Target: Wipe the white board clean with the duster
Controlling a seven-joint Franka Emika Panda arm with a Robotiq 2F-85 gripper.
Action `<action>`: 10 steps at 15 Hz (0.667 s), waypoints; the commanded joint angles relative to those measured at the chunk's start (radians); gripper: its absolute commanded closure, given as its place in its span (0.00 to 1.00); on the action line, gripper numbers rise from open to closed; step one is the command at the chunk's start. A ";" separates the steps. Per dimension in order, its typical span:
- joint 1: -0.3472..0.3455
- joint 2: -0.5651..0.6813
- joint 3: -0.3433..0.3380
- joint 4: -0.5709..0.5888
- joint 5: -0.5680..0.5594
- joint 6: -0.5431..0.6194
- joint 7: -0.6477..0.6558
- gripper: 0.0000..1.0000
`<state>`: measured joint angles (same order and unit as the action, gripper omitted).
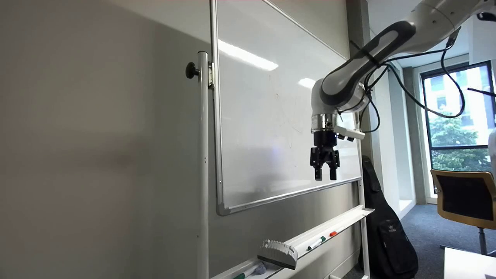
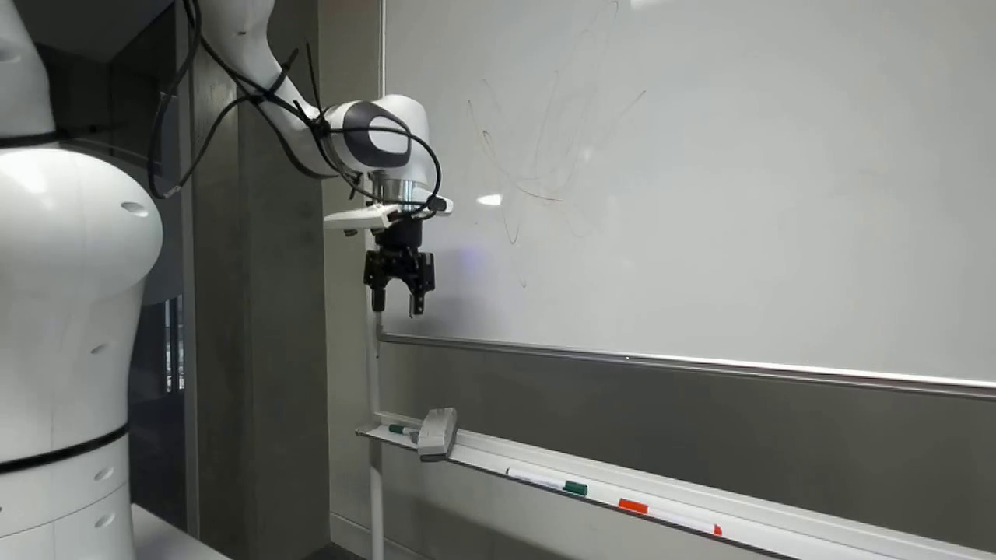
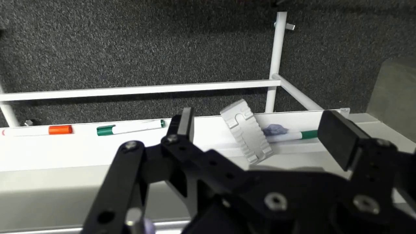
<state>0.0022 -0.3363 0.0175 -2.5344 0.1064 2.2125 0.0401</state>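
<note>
The white board (image 1: 255, 147) stands upright in its silver frame; it also shows in an exterior view (image 2: 747, 202). Faint reddish and grey scribbles (image 2: 537, 196) mark its surface. The duster (image 1: 277, 254), a pale block with ridged sides and a darker underside, lies tilted across the tray below the board; it also shows in an exterior view (image 2: 438, 432) and in the wrist view (image 3: 248, 133). My gripper (image 1: 326, 176) is open and empty, pointing down in front of the board's lower part, well above the duster. It also shows in an exterior view (image 2: 398, 305) and the wrist view (image 3: 261, 131).
The white tray (image 2: 482, 459) also holds a green-capped marker (image 2: 545, 480) and an orange-capped marker (image 2: 669, 515). Beside the duster lie another green-capped marker (image 3: 289, 136) and a grey-blue lump (image 3: 275, 129). A stand post (image 1: 203, 162), black bag (image 1: 389, 240) and chair (image 1: 463, 197) are around.
</note>
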 commanded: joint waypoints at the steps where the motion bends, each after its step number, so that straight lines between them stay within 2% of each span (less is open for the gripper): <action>1: 0.010 0.103 -0.006 -0.051 -0.031 0.173 -0.082 0.00; 3: 0.016 0.149 0.001 -0.056 -0.039 0.221 -0.086 0.00; 4: 0.011 0.115 -0.004 -0.047 -0.025 0.169 -0.058 0.00; 10: 0.017 0.157 -0.001 -0.048 -0.027 0.200 -0.062 0.00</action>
<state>0.0154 -0.1791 0.0206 -2.5833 0.0806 2.4146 -0.0223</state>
